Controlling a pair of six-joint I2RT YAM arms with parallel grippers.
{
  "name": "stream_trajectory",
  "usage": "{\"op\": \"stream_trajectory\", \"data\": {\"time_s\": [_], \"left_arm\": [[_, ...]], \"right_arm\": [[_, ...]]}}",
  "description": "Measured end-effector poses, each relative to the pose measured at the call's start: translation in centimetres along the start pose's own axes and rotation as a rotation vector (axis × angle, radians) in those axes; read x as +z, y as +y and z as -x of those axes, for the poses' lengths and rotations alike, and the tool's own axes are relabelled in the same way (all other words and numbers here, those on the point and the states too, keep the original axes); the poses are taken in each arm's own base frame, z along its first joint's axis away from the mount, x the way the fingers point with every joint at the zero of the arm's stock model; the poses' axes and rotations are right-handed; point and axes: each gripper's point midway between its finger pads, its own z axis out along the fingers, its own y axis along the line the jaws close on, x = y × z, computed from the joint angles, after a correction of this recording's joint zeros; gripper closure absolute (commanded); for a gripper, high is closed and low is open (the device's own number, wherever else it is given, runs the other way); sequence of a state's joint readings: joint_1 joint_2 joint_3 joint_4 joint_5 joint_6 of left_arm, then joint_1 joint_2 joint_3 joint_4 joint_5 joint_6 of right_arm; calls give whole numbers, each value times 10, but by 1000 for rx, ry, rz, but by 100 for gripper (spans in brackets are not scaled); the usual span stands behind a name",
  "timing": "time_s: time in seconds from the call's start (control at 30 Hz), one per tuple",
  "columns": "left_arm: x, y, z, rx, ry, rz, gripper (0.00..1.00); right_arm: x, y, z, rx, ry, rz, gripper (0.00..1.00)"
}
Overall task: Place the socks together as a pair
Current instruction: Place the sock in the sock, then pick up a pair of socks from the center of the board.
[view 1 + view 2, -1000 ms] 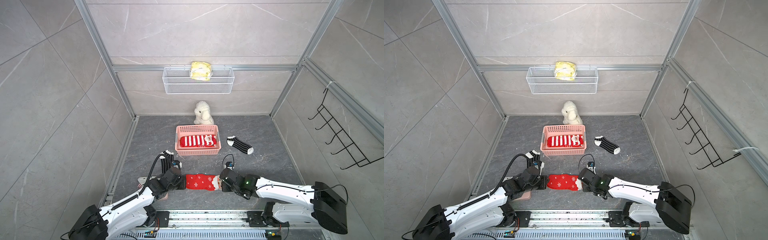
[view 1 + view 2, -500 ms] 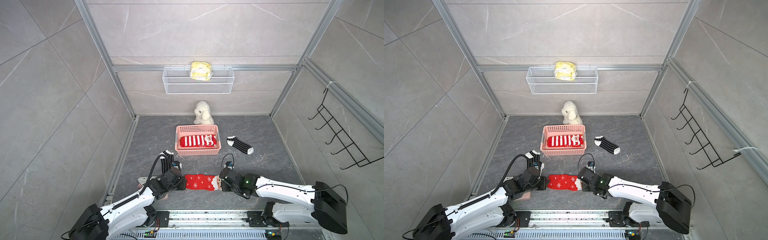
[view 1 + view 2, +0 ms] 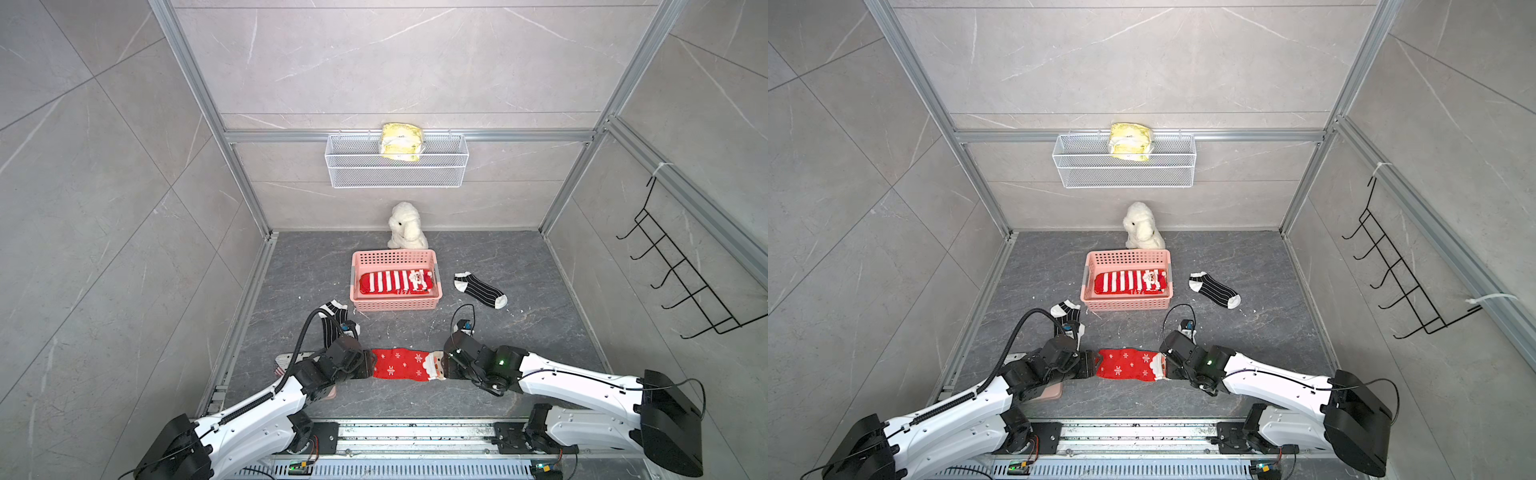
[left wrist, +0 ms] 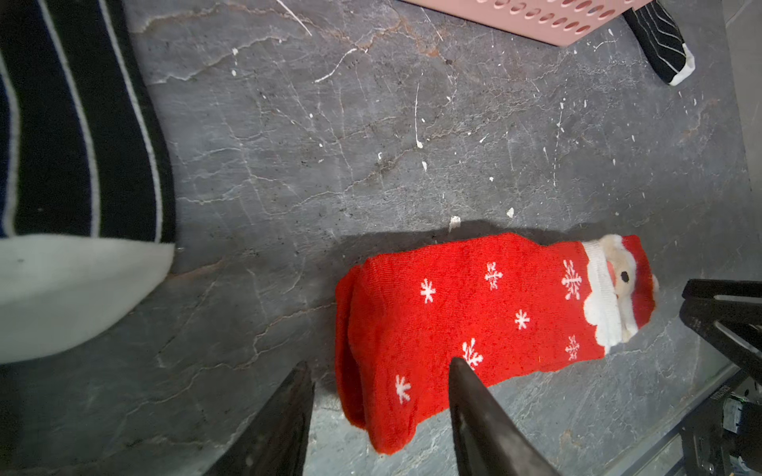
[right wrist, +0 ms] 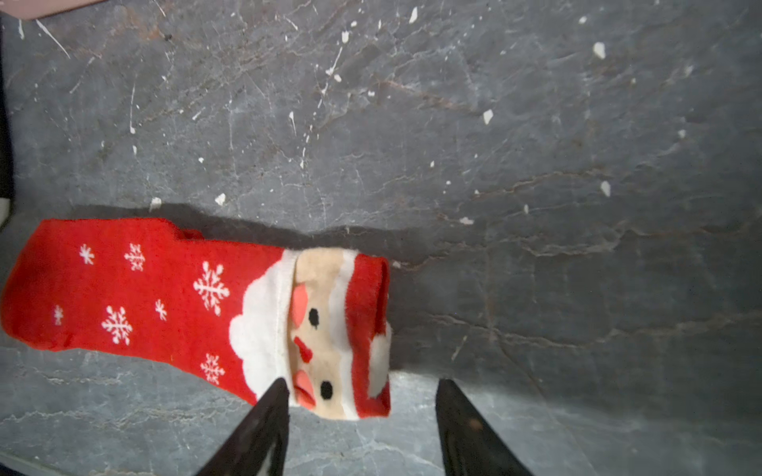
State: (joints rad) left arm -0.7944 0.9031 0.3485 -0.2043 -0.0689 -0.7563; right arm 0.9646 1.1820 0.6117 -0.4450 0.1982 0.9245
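Note:
The red snowflake socks [image 3: 405,365] [image 3: 1128,364] lie flat on the floor between both arms, apparently two layers stacked, face motif toward the right arm. My left gripper [image 3: 368,365] [image 4: 379,362] is open, its fingers straddling the toe end [image 4: 474,325] without clamping it. My right gripper [image 3: 446,365] [image 5: 363,381] is open at the face end [image 5: 165,296], and one finger overlaps the cuff edge. A red-and-white striped sock [image 3: 395,282] lies in the pink basket [image 3: 395,305]. One black striped sock [image 3: 480,289] lies right of the basket, another [image 3: 334,316] [image 4: 82,123] beside the left arm.
A white plush toy [image 3: 406,226] sits against the back wall behind the basket. A wire shelf [image 3: 397,166] holding a yellow packet [image 3: 401,141] hangs on that wall. A black hook rack [image 3: 681,274] is on the right wall. A pinkish flat thing [image 3: 1050,390] lies under the left arm.
Both grippers have opened and let go of the ends of the red socks, which now rest on the floor. The arms have barely shifted.

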Motion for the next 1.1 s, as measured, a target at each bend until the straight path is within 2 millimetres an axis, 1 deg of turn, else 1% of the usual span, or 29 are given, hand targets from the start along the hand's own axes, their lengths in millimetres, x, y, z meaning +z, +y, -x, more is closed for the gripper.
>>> {"op": "stream_trajectory", "data": {"time_s": [0.2,0.37,0.5,0.6,0.73,0.83,0.9,0.97,1.07,1.1], "left_arm": [[5,4,-5,-7,27,19,44],[13,7,-14,-10,71,36,46],[19,10,-20,-10,104,51,48],[23,9,-22,-14,114,46,52],[27,7,-21,-17,112,41,59],[28,7,-21,-20,113,42,67],[29,7,-21,-23,116,45,75],[30,7,-22,-26,119,47,80],[31,8,-23,-23,128,55,99],[30,8,-23,-25,131,58,100]], "right_arm": [[13,-2,2,49,9,22,41],[20,3,2,64,21,48,43],[28,4,-3,73,44,48,44],[33,1,-6,82,54,39,46],[37,-1,-11,93,68,41,52],[40,1,-11,103,68,52,56],[41,3,-10,107,67,59,61],[43,6,-10,111,66,68,69],[45,7,-11,116,74,75,87],[45,7,-12,114,77,75,93]]}}
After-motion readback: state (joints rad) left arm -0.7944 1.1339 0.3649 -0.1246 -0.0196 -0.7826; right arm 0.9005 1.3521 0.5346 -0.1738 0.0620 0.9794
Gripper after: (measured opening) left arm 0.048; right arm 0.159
